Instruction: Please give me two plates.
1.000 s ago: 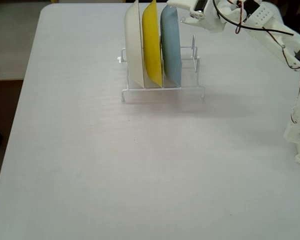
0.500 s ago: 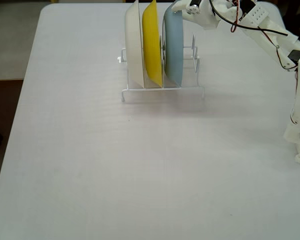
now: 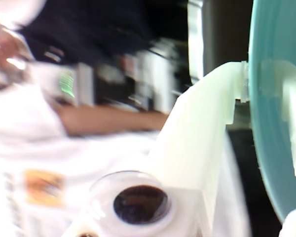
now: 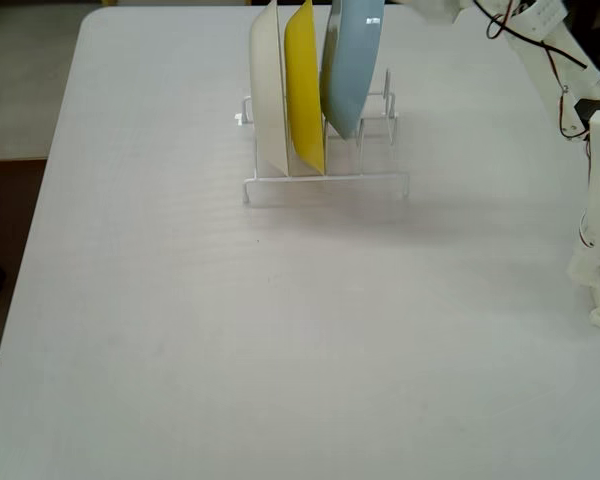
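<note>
Three plates show in the fixed view on a white wire rack (image 4: pixel 325 180) near the far edge of the pale counter (image 4: pixel 280 330): a white plate (image 4: pixel 268 95) on the left, a yellow plate (image 4: pixel 303 90) in the middle, and the light blue plate (image 4: pixel 348 65) on the right. White and yellow stand on edge in their slots. Light blue plate is raised, tilted with its top leaning right, lower rim hanging above the rack base and just beside the yellow plate, upper part cut off by the top edge of the picture. Only the white arm (image 4: pixel 590 150) with its red and black wires shows at the right edge in that view; the end effector itself is out of that picture. Wrist view is blurred, but the end effector (image 3: pixel 266 89) is clenched on the light blue plate (image 3: pixel 274 148): one white finger (image 3: pixel 202 133) presses against the plate's near face at the rim, and the other finger (image 3: pixel 293 118) sits on the plate's opposite side at the right edge. Plate fills the right side of the wrist view, standing on edge. Background there is too blurred to tell. No orange plate can be seen in either view.
</note>
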